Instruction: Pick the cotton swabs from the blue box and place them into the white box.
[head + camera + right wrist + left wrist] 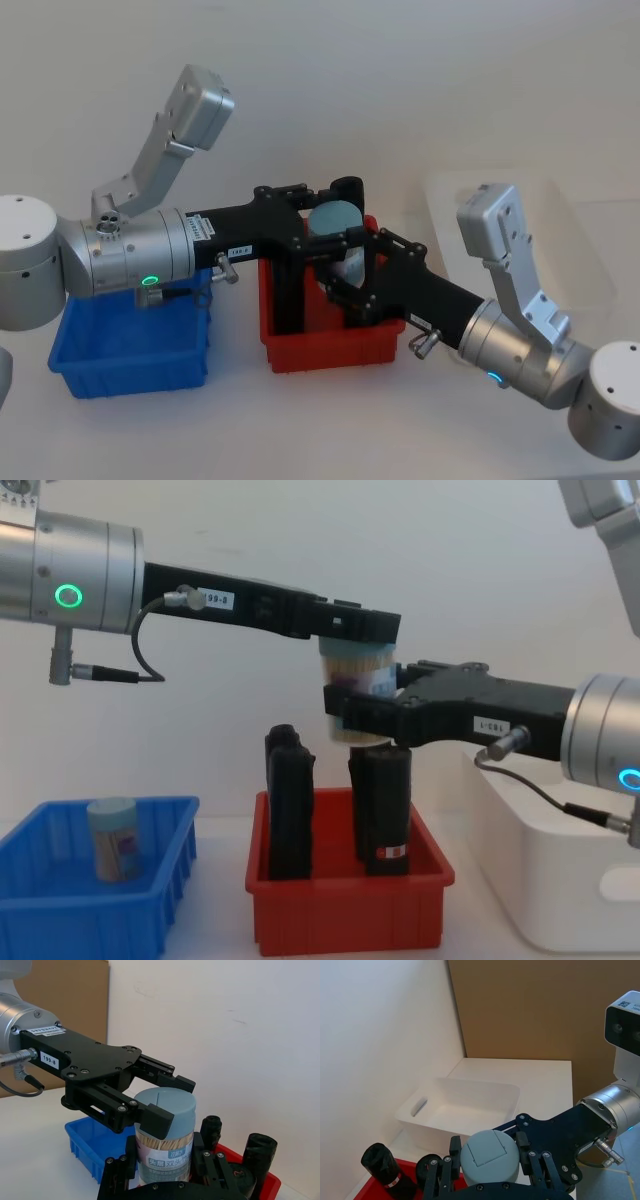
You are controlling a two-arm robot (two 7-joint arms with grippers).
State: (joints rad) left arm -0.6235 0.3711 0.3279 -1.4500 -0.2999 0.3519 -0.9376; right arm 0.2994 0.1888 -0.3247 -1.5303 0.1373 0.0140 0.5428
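Note:
One cotton swabs jar (357, 675), with a light blue lid and a label band, hangs in the air above the red bin. My left gripper (358, 630) reaches in from the left and is shut on the jar's lid end (165, 1105). My right gripper (350, 705) comes from the right and is shut on the lower body of the same jar. In the head view the jar (335, 220) shows between both black grippers. A second cotton swabs jar (112, 838) stands upright in the blue box (60, 910). The white box (560, 880) sits at the right, under my right arm.
A red bin (345, 910) stands between the blue box and the white box, directly below the held jar. It holds tall black upright packs (290, 800). A white wall runs close behind the table, and a brown board (535, 1010) stands past the white box (465, 1105).

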